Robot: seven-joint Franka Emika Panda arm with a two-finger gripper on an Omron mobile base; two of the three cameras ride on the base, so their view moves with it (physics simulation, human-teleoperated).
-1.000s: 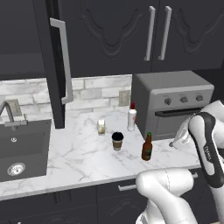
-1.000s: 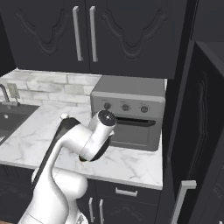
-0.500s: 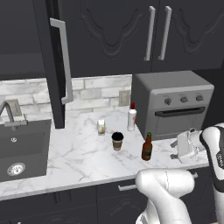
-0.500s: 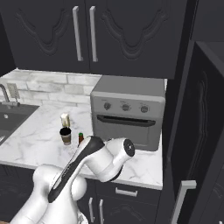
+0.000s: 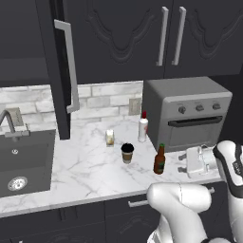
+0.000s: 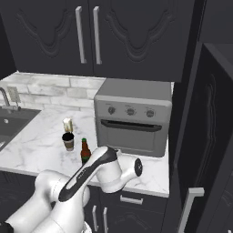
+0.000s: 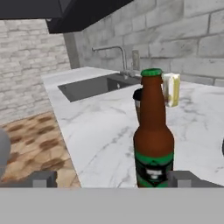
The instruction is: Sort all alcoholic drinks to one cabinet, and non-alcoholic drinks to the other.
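Observation:
The brown beer bottle stands near the counter's front edge. My gripper hovers level with it just to its right, open, pointing at it. In the hand view the bottle stands between my fingertips, closer to the right one and untouched, with my gripper open. The black-lidded paper cup is left of the bottle. Behind it are the cream carton and the white bottle with a red cap. The long-handled cabinet door stands open at left.
A grey toaster oven stands on the counter right of the drinks. A sink with a faucet lies at far left. The thick dark door with a short silver handle stands open at the right.
My arm has swung down from a raised pose at the right. The hand now sits low over the counter beside the brown bottle. The drinks have not moved.

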